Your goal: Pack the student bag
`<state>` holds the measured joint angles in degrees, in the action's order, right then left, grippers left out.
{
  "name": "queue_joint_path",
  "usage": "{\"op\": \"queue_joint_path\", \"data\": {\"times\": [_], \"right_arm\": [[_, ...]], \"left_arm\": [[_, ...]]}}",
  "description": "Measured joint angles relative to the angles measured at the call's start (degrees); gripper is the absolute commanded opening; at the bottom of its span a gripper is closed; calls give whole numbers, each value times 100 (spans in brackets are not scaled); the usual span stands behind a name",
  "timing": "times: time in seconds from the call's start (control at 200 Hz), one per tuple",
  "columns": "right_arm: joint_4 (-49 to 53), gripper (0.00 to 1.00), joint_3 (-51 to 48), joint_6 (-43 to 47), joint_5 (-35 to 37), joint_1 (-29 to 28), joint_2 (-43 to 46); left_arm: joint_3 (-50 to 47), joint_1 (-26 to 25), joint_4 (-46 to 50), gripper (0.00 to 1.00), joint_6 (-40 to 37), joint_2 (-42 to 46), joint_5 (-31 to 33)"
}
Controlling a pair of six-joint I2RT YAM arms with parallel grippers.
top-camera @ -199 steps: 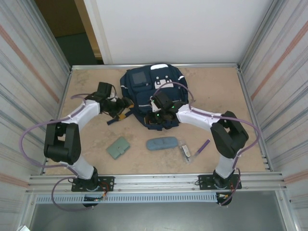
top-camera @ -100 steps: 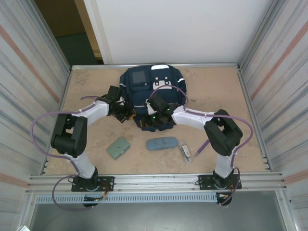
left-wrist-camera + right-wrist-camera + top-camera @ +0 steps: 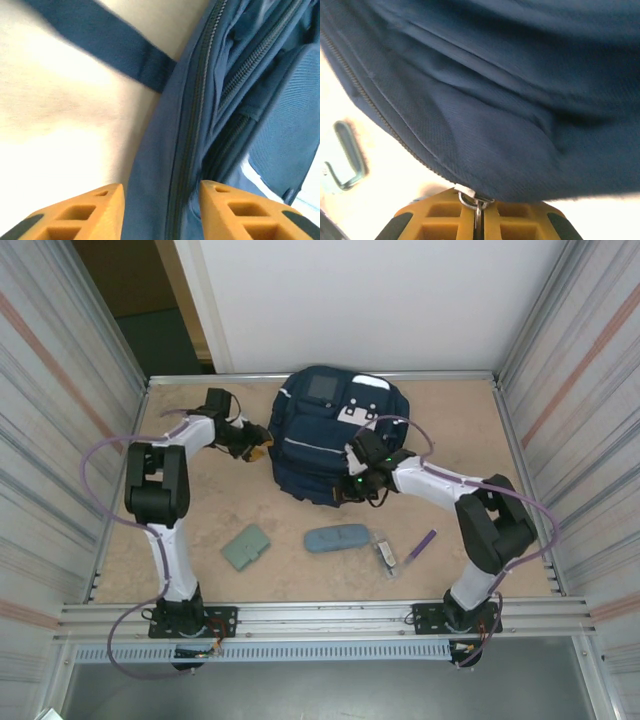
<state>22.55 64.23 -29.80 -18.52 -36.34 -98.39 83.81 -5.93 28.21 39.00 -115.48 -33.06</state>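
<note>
My left arm and my right arm are one build: white shells on the long links, chunky black housings at every joint. A thin purple cable loops loose along the left arm, and another cable arcs over my right wrist, where a small green light glows. Each arm rises from a black base plate with a few coloured wire ends at its foot. Up close, my left gripper has orange-yellow plastic fingers, moulded with hollow rectangular cells, a small hole near each tip and dark grey at the outer corners. My right gripper wears the same fingers.
</note>
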Motion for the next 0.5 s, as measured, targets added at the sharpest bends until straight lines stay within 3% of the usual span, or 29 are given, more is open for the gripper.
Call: {"op": "queue_joint_path", "data": {"times": [0.125,0.241,0.371,0.501], "right_arm": [[-109,0,776,-129,57,-533,-485],[-291,0,1259,-181,44,-837,-815],[-422,0,1357,-282,-35,-929,-992],[-474,0,1357,-337,-87,-992,-1123]], "left_arm": [[-1097,15,79,57,280,1257,407],[-1781,-501,240,61,588,2229,610],[-1847,-1132,223,63,872,2232,708],[-1805,-1180,201,60,1088,1847,960]]}}
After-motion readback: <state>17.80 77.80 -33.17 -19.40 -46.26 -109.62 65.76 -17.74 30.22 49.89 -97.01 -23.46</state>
